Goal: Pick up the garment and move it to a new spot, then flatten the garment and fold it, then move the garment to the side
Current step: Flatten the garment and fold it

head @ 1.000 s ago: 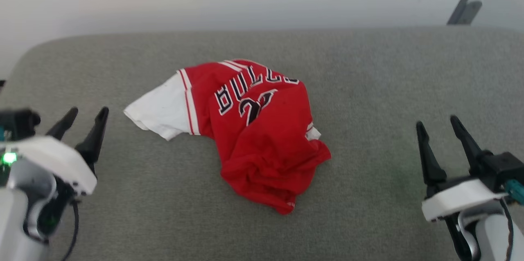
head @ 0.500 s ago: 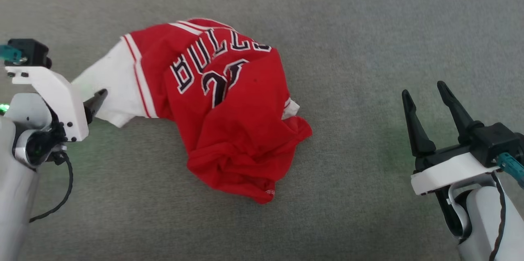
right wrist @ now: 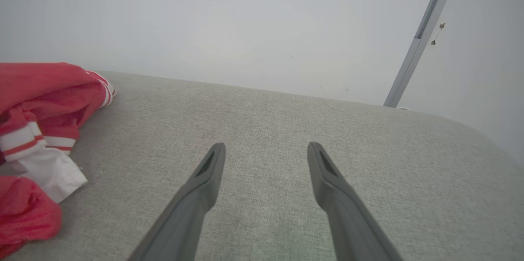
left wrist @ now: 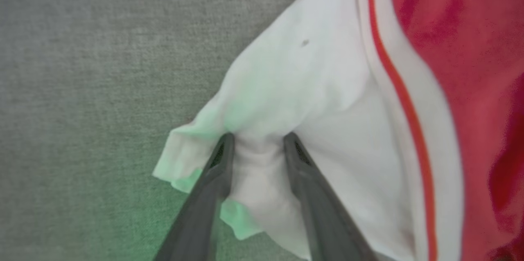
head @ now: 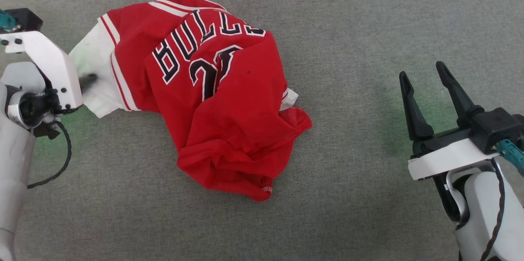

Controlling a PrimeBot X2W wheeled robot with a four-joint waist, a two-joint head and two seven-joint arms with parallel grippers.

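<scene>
Grey fabric covers the surface (head: 368, 28) before you, with a pale wall (right wrist: 245, 19) behind it in the right wrist view. Your garment (head: 229, 101) lies crumpled at the middle-left, print up, its white sleeve (left wrist: 294, 81) reaching toward the left pincer (left wrist: 256, 140), whose two fingers squeeze a bunch of that sleeve between them, grasping it. Your right pincer (head: 421, 68) hovers spread and empty, well apart on the garment's right. A second ago the left pincer stood clear of the cloth, fully spread.
</scene>
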